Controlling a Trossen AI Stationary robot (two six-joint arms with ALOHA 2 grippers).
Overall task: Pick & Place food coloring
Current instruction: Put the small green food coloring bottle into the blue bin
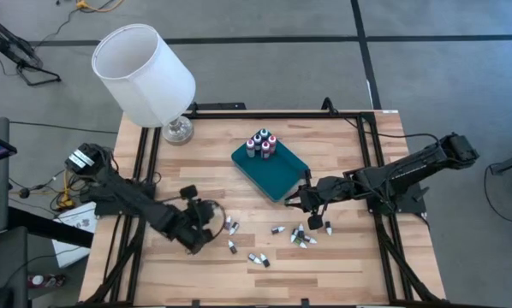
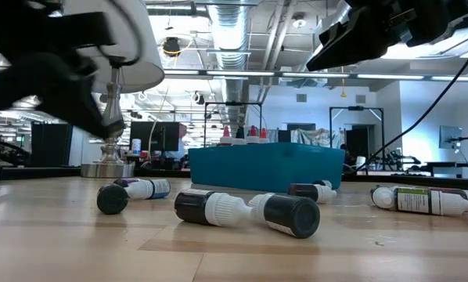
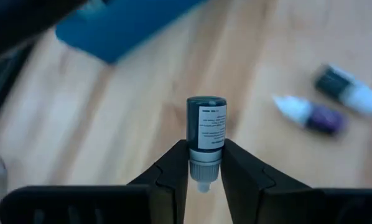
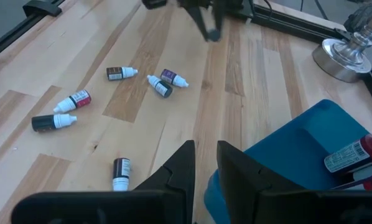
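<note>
My left gripper [image 1: 206,224] hangs over the table's near-left part, shut on one dark food coloring bottle [image 3: 206,123]. My right gripper [image 1: 300,198] hovers narrowly open and empty at the near corner of the teal tray [image 1: 277,175]; that gripper [image 4: 205,155] looks down on wood and the tray's edge. Several bottles [image 1: 261,144] stand upright in the tray's far corner. Several more lie on their sides on the wood between the arms [image 1: 300,235], [image 1: 258,258], [image 4: 122,73], and in the low view [image 2: 285,213]. My left gripper pinches the bottle by its whitish cap end [image 3: 204,167] between the two fingers. The dark body sticks out past the fingertips, and the cap's tip shows in the gap behind them. The bottle is lifted clear of the table.
A white-shaded lamp [image 1: 145,73] stands on its metal base [image 1: 177,130] at the table's far-left corner. Black frame rails run along the left, right and far edges. Bare wood lies near the front edge.
</note>
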